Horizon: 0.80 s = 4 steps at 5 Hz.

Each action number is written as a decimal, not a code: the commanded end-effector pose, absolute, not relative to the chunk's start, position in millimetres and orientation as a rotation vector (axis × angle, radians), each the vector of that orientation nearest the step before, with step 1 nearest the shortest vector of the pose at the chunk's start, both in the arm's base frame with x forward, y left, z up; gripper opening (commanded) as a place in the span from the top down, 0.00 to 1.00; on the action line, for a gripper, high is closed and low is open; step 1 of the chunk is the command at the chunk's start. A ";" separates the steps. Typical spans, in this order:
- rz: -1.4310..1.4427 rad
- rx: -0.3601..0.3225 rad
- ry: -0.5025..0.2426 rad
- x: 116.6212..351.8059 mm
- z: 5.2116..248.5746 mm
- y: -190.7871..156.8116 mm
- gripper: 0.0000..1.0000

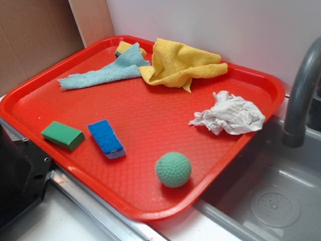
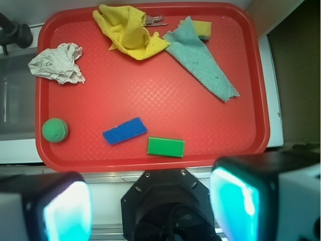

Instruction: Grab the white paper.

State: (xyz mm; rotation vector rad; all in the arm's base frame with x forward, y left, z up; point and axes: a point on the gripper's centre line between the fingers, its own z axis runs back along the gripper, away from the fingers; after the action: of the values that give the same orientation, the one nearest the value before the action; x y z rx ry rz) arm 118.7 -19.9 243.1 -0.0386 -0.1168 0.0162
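The white paper (image 1: 229, 115) (image 2: 57, 63), a crumpled wad, lies on the red tray (image 1: 145, 113) (image 2: 150, 95) near its edge by the sink. In the wrist view my gripper (image 2: 150, 208) hangs high above the robot base, off the tray's near side, far from the paper. Its two cyan-lit fingers (image 2: 67, 211) stand wide apart with nothing between them. The gripper itself does not show in the exterior view.
On the tray lie a green ball (image 1: 173, 169) (image 2: 55, 130), blue sponge (image 1: 106, 138) (image 2: 125, 130), green block (image 1: 62, 135) (image 2: 165, 146), yellow cloth (image 1: 180, 63) (image 2: 129, 31) and light-blue cloth (image 1: 103, 73) (image 2: 203, 57). A grey faucet (image 1: 301, 95) and sink (image 1: 276, 201) flank the paper's side.
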 end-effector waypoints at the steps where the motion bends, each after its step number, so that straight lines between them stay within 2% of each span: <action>1: 0.016 -0.039 -0.117 118.7 243.1 -19.9 0.00; 2: -0.238 0.016 -0.093 168.6 209.8 -67.3 0.00; 3: -0.487 0.000 -0.158 206.9 175.4 -101.1 0.00; 4: -0.738 0.030 -0.202 247.6 148.8 -131.8 0.00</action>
State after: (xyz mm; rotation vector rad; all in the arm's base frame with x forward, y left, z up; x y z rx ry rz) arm 250.0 -120.8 130.0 0.0336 -0.1367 -0.7346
